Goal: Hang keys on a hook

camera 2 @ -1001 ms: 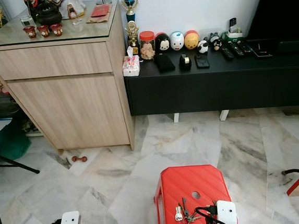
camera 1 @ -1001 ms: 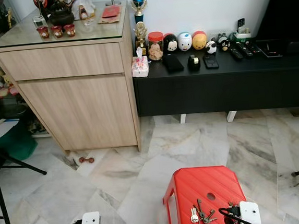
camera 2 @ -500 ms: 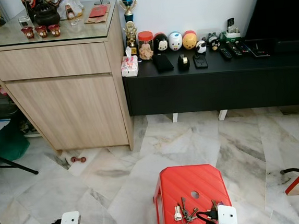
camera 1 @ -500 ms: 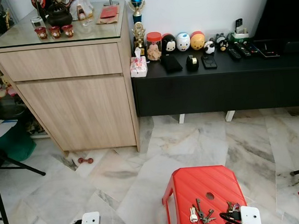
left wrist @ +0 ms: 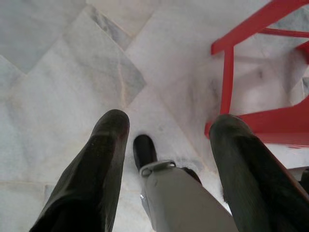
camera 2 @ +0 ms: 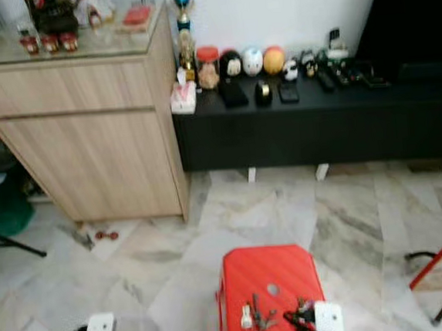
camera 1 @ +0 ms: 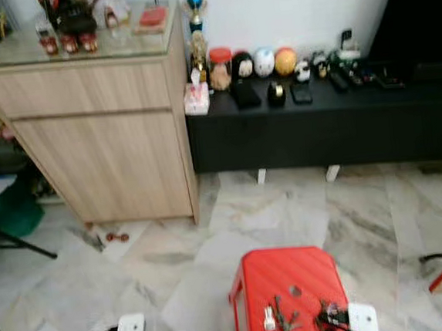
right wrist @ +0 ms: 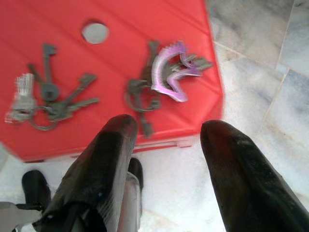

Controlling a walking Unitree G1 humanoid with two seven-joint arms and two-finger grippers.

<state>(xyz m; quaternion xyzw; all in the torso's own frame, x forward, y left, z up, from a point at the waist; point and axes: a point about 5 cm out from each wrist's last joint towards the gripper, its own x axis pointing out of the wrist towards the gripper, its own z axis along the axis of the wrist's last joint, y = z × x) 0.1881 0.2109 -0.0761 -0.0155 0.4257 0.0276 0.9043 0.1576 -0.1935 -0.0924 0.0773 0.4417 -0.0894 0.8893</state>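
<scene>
Camera has panned slightly and blurred; stool [camera 1: 287, 280] and both key bunches sit unchanged. Right gripper [right wrist: 166, 145], fingers apart and empty, hangs just off the stool edge nearest the purple-tagged keys [right wrist: 166, 75], presumably lining up a pick. Left gripper [left wrist: 166, 145], also apart, idles over the floor [left wrist: 58, 63].

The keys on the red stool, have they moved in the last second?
No. The keys lie in the same spot, just left of the hole in the stool; only the camera shifted.
</scene>
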